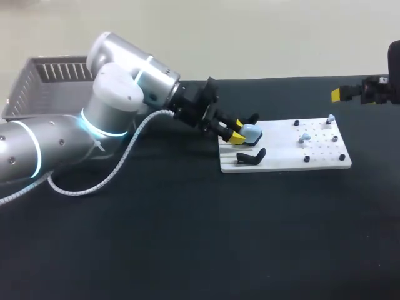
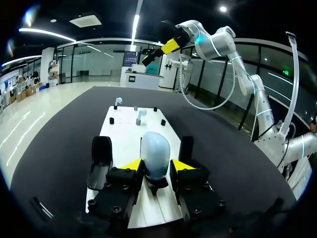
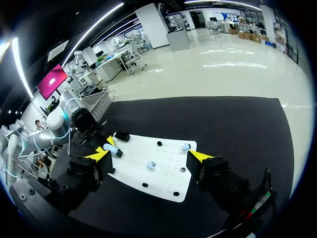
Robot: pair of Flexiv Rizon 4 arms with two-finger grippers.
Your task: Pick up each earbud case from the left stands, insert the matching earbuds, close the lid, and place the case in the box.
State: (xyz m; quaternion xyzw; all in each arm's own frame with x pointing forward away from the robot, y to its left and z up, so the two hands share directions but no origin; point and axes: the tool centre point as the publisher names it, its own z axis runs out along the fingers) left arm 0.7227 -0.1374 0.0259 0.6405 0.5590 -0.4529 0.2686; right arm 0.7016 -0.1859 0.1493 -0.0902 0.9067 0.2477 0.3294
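Observation:
A light blue earbud case [image 1: 251,132] [image 2: 155,151] [image 3: 111,149] stands upright on a stand at the left end of the white board [image 1: 281,159]. My left gripper [image 1: 240,132] [image 2: 156,166] has one yellow tip against each side of the case, near its base. Two pale blue earbuds [image 1: 305,137] [image 1: 330,117] sit on pegs at the board's right half, ahead of the left gripper [image 2: 141,115] [image 2: 118,101]. My right gripper [image 1: 340,94] [image 3: 151,156] hangs wide open above the board's far right end, holding nothing.
An empty black stand [image 1: 251,156] [image 2: 100,156] sits beside the case on the board. A grey slatted basket [image 1: 44,81] stands at the table's back left, behind my left arm. Small black pegs dot the board's right part.

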